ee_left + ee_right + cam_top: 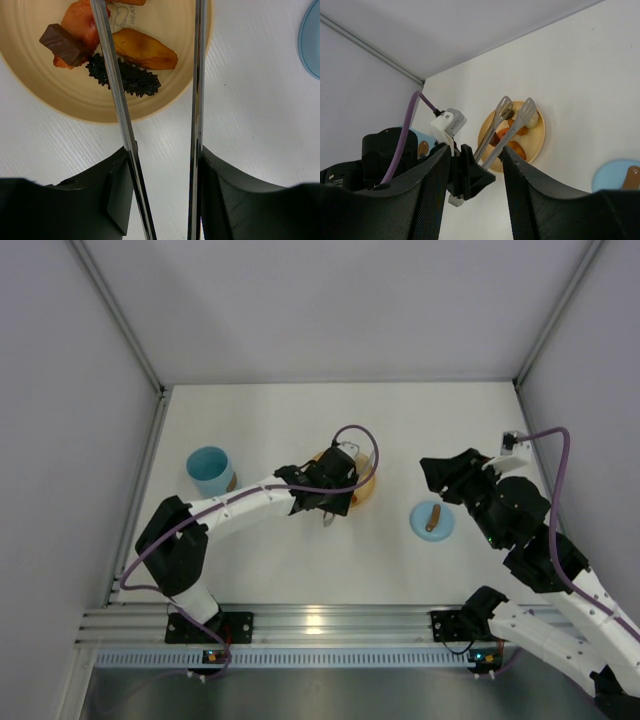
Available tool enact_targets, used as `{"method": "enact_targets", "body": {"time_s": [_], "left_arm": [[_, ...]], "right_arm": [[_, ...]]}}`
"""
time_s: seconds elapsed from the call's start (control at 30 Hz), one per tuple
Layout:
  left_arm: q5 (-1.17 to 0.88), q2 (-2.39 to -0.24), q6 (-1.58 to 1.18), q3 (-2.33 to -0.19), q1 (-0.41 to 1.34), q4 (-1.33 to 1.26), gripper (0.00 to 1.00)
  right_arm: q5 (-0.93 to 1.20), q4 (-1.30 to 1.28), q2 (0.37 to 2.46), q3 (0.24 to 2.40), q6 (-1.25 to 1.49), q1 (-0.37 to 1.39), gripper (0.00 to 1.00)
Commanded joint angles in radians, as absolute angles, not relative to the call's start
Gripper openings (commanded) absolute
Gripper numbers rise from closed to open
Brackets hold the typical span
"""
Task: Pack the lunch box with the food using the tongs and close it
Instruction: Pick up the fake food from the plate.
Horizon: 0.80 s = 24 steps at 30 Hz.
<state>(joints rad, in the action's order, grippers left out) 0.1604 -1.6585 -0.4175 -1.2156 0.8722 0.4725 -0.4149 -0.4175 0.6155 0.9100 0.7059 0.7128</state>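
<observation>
the tongs (114, 85) are clenched in the left end effector (162, 160), one silver arm pressed along the inner face of each finger, and the two arms stand apart and reach out over the orange plate (75, 107)

the food (145, 49) lies bunched on that plate: an orange wedge, a redder piece, a brown block leaning on it and a dark spiky piece, all touching one another

one arm of the tongs crosses over the dark piece and the reddish one, and the other runs over the plate's bare rim; the tips pass out of the wrist view, so we cannot tell whether they touch any food

the lunch box tub (209, 470) stands open near the left edge of the counter (270, 420), well apart from the plate, with a small brown thing just beside it that we cannot make out

its lid (418, 525) lies flat on the other side of the plate, near it but apart, with the brown knob (433, 517) facing up

the right end effector (476, 152) is released, its fingers apart with nothing between them; from above it sits just beyond the lid

a broad stretch of white counter runs from the plate to the back wall (330, 310), and another stretch separates plate and lid from the near rail (320, 620); grey walls close the sides
</observation>
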Motion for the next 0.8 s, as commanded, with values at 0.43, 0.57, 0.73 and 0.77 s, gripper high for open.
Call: {"method": "enact_targets", "body": {"time_s": [0.43,0.57,0.73,0.77], "left_arm": [[0.144,-1.718,-0.437,-1.255,0.874,0.488,0.50],[0.146,-1.707,-0.442,-1.249,0.874,0.489,0.43],[0.141,-1.689,-0.437,-1.249,0.874,0.503,0.33],[0.141,-1.683,-0.437,-1.249,0.874,0.506,0.32]], "right_arm": [[-0.436,-0.446,0.580,0.884,0.692,0.726,0.44],[-0.437,-0.448,0.578,0.881,0.692,0.726,0.43],[-0.448,-0.449,0.575,0.882,0.689,0.726,0.41],[-0.449,-0.449,0.575,0.882,0.689,0.724,0.41]]}}
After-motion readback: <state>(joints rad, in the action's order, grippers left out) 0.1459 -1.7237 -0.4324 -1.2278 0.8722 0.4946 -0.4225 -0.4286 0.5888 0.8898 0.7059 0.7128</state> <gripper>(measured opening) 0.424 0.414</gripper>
